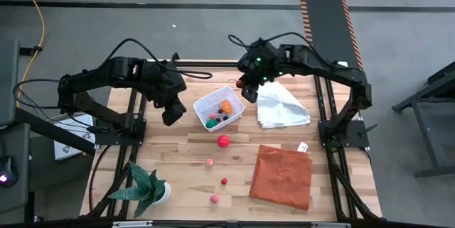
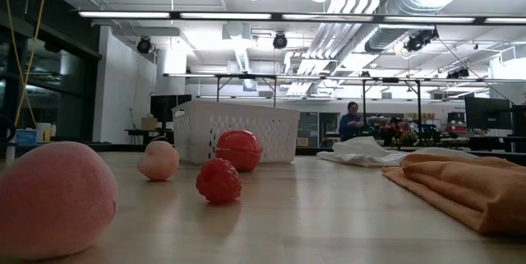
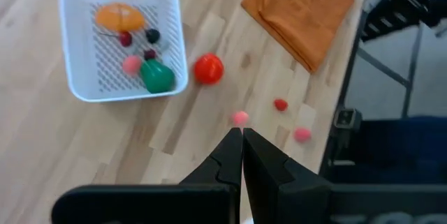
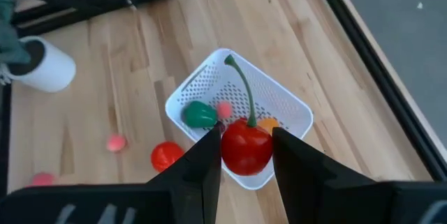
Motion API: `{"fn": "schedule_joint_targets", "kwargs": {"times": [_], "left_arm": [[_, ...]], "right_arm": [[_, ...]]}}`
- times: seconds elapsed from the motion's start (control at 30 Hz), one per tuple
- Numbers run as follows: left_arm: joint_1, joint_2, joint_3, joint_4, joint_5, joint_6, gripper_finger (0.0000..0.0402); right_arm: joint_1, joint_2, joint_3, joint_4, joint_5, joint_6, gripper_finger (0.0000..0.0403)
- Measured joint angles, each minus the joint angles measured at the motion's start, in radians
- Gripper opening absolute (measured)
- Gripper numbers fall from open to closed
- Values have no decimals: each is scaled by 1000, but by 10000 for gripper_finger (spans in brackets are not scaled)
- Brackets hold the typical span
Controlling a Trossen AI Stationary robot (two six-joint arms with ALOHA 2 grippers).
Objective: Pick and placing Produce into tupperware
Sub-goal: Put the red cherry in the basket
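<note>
The tupperware, a white perforated tub (image 1: 200, 105), stands mid-table. It holds an orange piece (image 3: 120, 17), a green piece (image 3: 157, 76) and small pink and dark balls. My right gripper (image 1: 248, 90) hangs high by the tub's far right corner, shut on a red cherry (image 4: 246, 147) with a green stem. My left gripper (image 3: 242, 144) is shut on nothing, up in the air to the left of the tub. A red ball (image 1: 223, 141), two pink pieces (image 1: 210, 162) (image 1: 214, 199) and a small red one (image 1: 224, 181) lie on the wood nearer the front. My right gripper pinches the cherry's round red body (image 4: 230, 151) between its two fingers, one on each side. The fingers slant down from the table's far right. The cherry is lifted clear above the tub (image 4: 286, 109), and its green stem (image 4: 241, 88) sticks out past the fingertips.
A crumpled white cloth (image 1: 281, 107) lies right of the tub and a folded orange cloth (image 1: 282, 176) at the front right. A spiky green plant in a white pot (image 1: 147, 189) stands at the front left. In the low view a person (image 2: 352, 120) stands far off in the room.
</note>
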Motion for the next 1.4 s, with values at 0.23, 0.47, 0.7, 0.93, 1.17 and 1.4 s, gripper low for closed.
{"fn": "schedule_joint_targets", "kwargs": {"times": [0.23, 0.47, 0.7, 0.93, 1.17, 1.4], "left_arm": [[-54, 0, 0, -32, 29, 83, 3], [-120, 0, 0, -123, 3, 110, 3], [-163, -1, 0, -229, -106, 111, 3], [-161, -1, 0, -221, -105, 115, 3], [-161, -1, 0, -217, -111, 117, 3], [-161, -1, 0, -170, -111, 117, 3]], "right_arm": [[-2, 79, -1, 21, -1, 15, 101], [-2, 145, -1, 48, -18, 27, 101], [-2, 194, -1, 73, -26, 42, 101], [-2, 244, -1, 78, -26, 42, 101], [-2, 303, -1, 101, -26, 38, 101], [-1, 367, -1, 123, -30, 42, 101]]}}
